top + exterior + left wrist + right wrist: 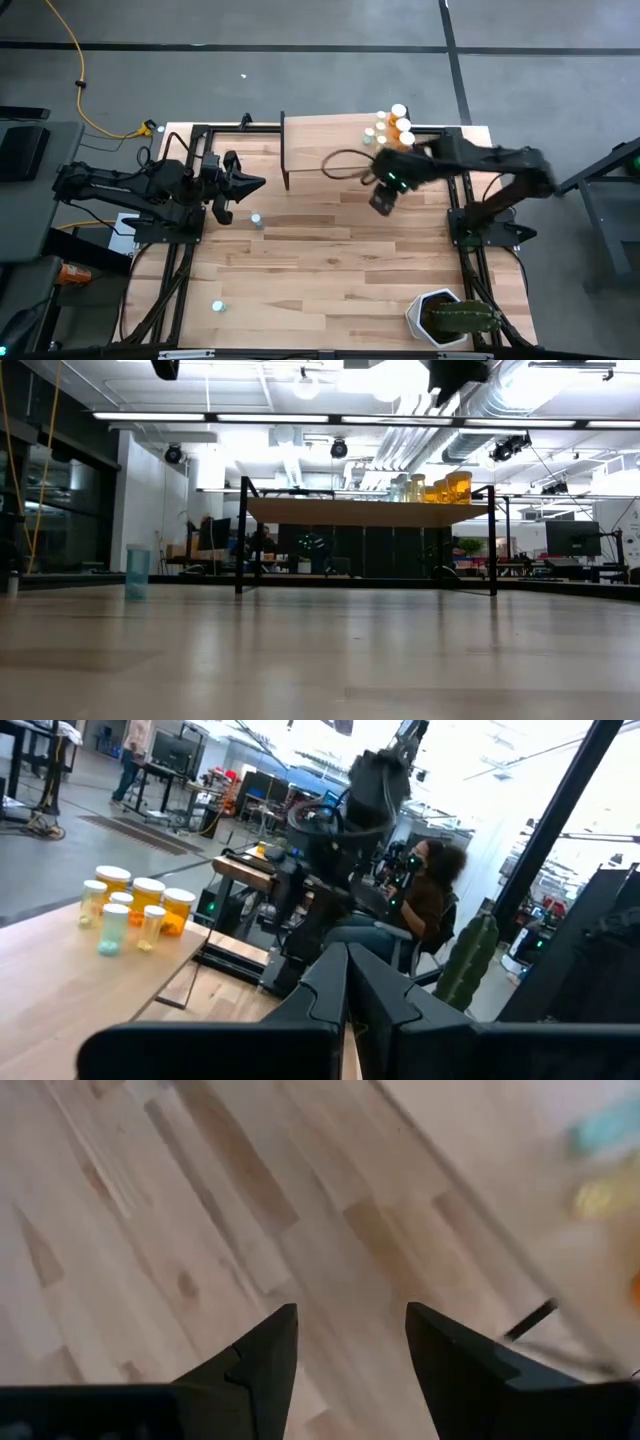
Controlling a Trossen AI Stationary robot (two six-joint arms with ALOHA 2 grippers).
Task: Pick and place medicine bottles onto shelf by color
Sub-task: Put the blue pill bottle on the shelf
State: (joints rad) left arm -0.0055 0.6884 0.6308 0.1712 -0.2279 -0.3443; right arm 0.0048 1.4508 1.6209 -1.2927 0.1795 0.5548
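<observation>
Your right tool hovers spread and empty just off the shelf, whose 2 o'clock corner holds the sorted bottles. Swing it toward 9 o'clock to the blue bottle standing beside the shut left tool; descend squarely over the cap.

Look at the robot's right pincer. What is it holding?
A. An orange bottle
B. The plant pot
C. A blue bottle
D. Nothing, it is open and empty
D: in the right wrist view the right pincer has its two dark fingers spread, with only bare wooden table between them, and no bottle in the gap.
</observation>
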